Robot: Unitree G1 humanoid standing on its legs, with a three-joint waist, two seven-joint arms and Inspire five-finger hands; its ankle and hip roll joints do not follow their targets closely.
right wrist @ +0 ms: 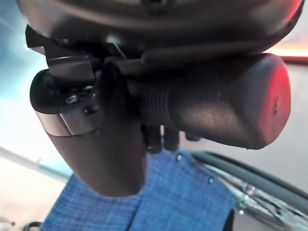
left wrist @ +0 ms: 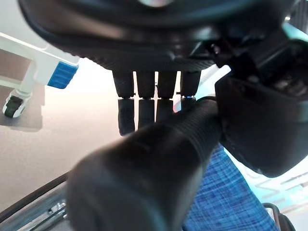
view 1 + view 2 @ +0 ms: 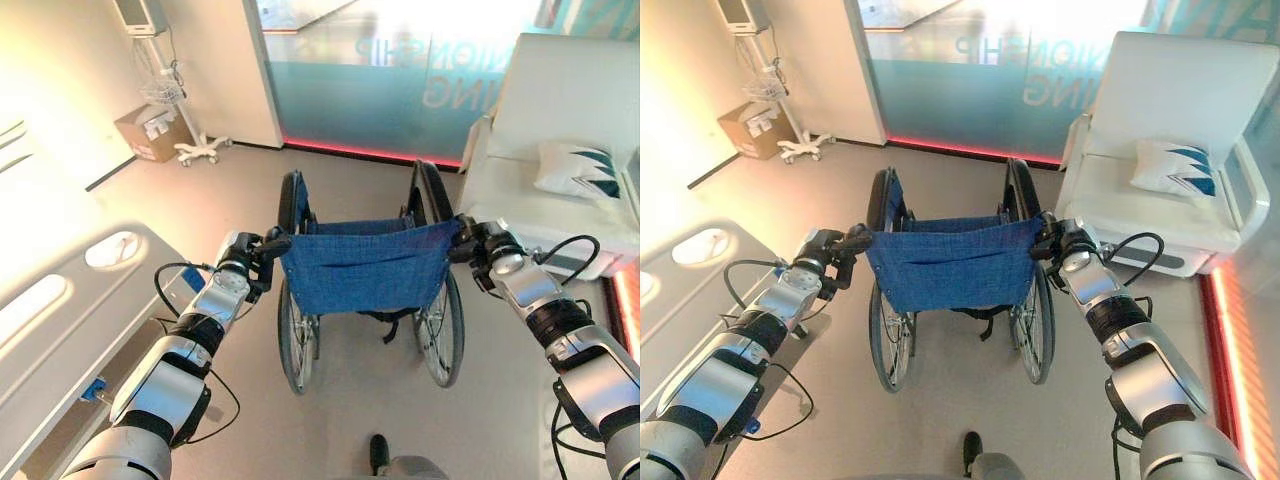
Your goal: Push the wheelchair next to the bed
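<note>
Both arms reach forward from the lower corners of the eye views to the back of the wheelchair (image 3: 365, 265).

Left hand (image 3: 248, 262): fingers (image 2: 144, 98) curled round the ribbed black left grip (image 2: 144, 178), thumb closed over it from the other side.

Right hand (image 3: 480, 250): wrapped round the right grip (image 1: 216, 113), whose rounded end sticks out past the hand; thumb (image 1: 103, 154) lies across it.

Wheelchair: stands on the grey floor (image 3: 350, 420), mid-room, back toward the robot. Blue cloth backrest (image 3: 950, 262) stretched between the two grips. Two large spoked wheels (image 3: 297, 340), black tyres, upright.

Bed (image 3: 70, 300): white, with moulded side rail, along the robot's left. Its near edge is just beside the left arm; the wheelchair stands near it, apart, with a strip of floor between.

Armchair (image 3: 1185, 130): white, at the robot's right beyond the wheelchair, close to the right wheel. White cushion (image 3: 1175, 168) with dark teal pattern on the seat.

Far wall: frosted glass panel (image 3: 400, 70) with a red light strip (image 3: 370, 152) along its foot.

Far left corner: cardboard box (image 3: 150, 132) on the floor; beside it a white wheeled stand (image 3: 195, 140) carrying a wire basket and a monitor (image 3: 140, 15) at the top.
</note>
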